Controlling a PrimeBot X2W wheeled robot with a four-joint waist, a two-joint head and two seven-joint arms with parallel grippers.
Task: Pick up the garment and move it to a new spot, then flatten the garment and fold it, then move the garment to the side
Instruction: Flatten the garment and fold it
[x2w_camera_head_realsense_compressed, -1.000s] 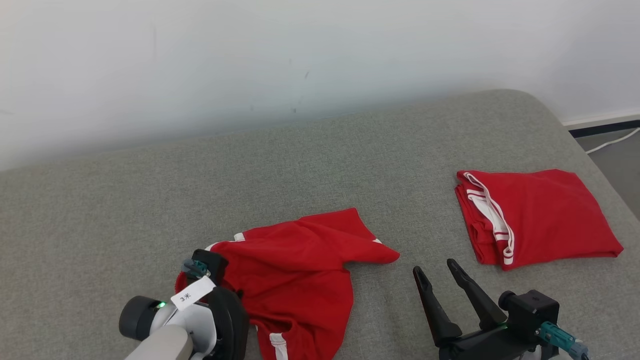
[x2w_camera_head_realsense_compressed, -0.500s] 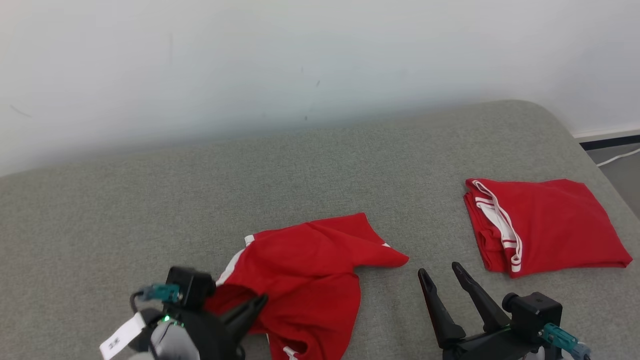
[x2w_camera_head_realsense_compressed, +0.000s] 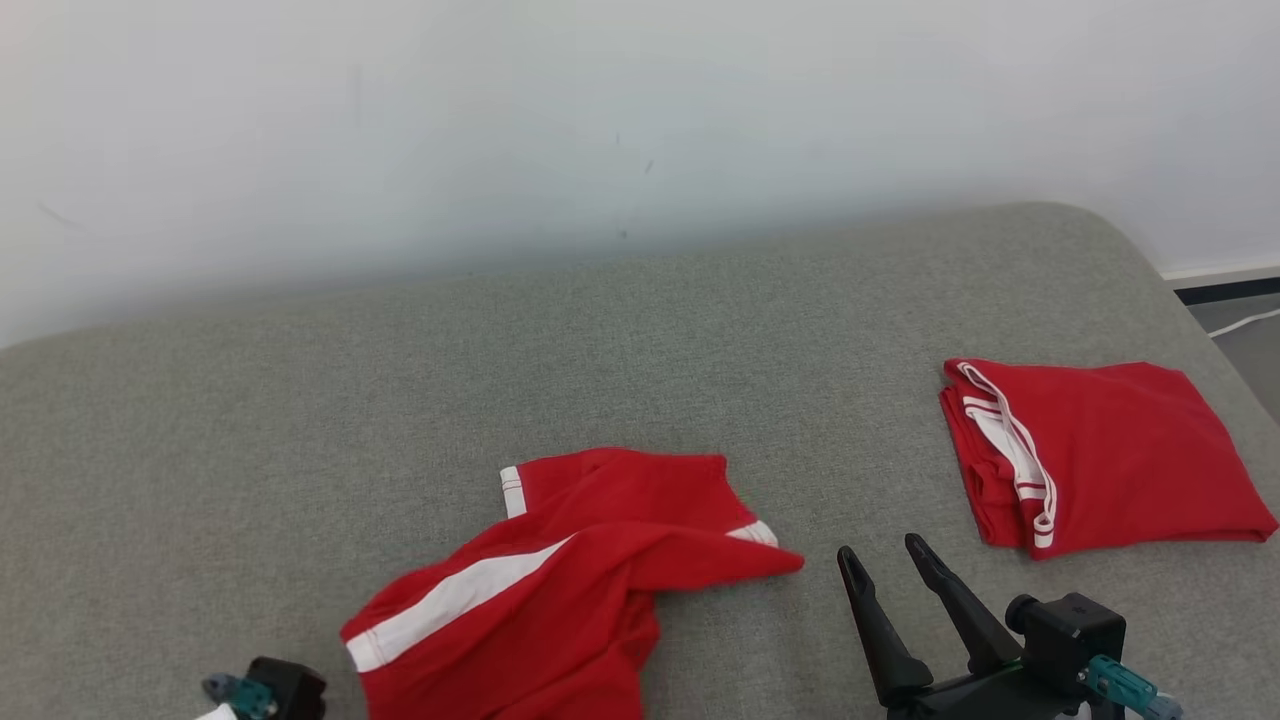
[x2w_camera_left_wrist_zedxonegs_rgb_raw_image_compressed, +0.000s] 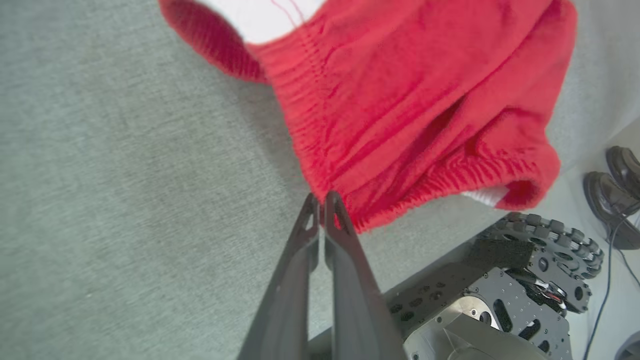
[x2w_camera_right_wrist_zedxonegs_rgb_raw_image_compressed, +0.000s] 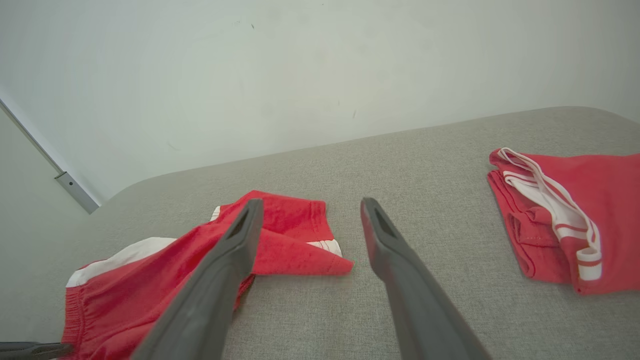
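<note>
Our left gripper (x2w_camera_left_wrist_zedxonegs_rgb_raw_image_compressed: 322, 202) pinches the edge of the crumpled red shorts (x2w_camera_head_realsense_compressed: 560, 590), low on the grey cushion (x2w_camera_head_realsense_compressed: 300, 400) near us. Our right gripper (x2w_camera_head_realsense_compressed: 882, 548) is open, just beside them. Farther off to the right lies a folded red cloth (x2w_camera_head_realsense_compressed: 1100, 450).

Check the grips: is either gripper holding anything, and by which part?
Left gripper pinches the red shorts at the elastic waistband; right gripper is open, empty.
</note>
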